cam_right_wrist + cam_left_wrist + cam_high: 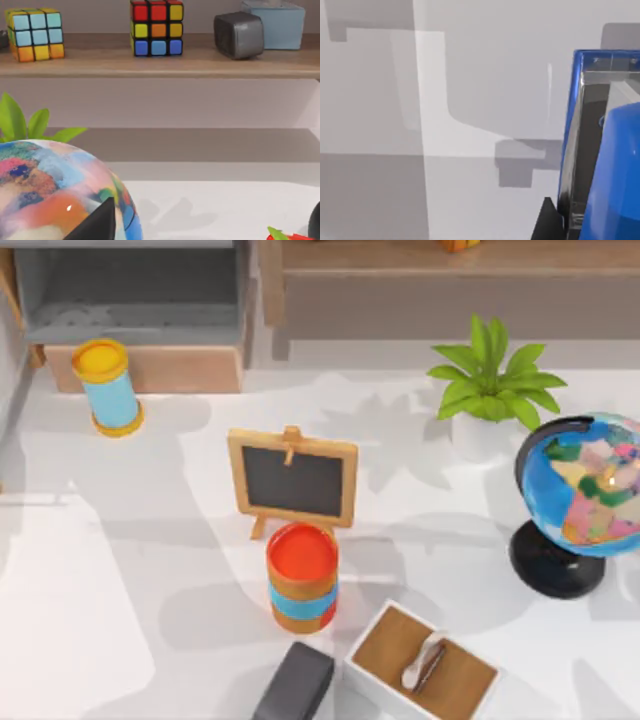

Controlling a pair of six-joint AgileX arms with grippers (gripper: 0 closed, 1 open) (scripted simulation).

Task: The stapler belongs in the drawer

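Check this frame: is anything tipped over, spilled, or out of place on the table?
Nothing stands out. The chalkboard, red-lidded can and plant stand upright, the drawer sits open, and nothing is spilled. The stapler looks intact.

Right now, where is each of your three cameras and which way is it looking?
Top view: above the table, looking down on the drawer, chalkboard and globe.
Left wrist view: on my left arm, facing pale surfaces, the blue stapler close by a dark fingertip.
Right wrist view: on my right arm, facing a shelf of puzzle cubes; one dark fingertip.
Shared: the globe, top and right wrist.
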